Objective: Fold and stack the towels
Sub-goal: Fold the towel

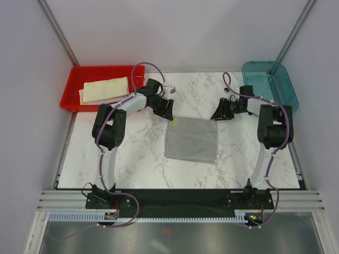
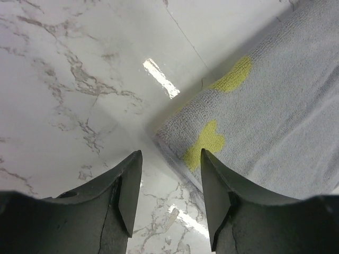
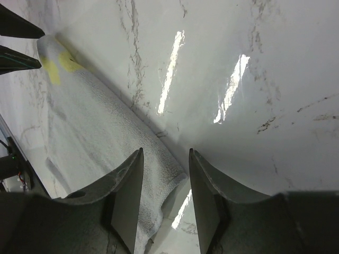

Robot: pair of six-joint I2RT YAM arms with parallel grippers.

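A grey towel (image 1: 192, 139) with yellow patches lies folded flat on the marble table, in the middle. My left gripper (image 1: 168, 112) is open and empty just above its far left corner; the left wrist view shows that corner (image 2: 212, 143) between and beyond my fingers. My right gripper (image 1: 218, 115) is open and empty at the far right corner, which lies between the jaws in the right wrist view (image 3: 164, 174). Folded cream-yellow towels (image 1: 106, 90) are stacked in the red bin (image 1: 74, 84).
A teal bin (image 1: 269, 82) stands at the back right. The red bin is at the back left. Grey walls enclose the table (image 1: 137, 159) on the left, right and back.
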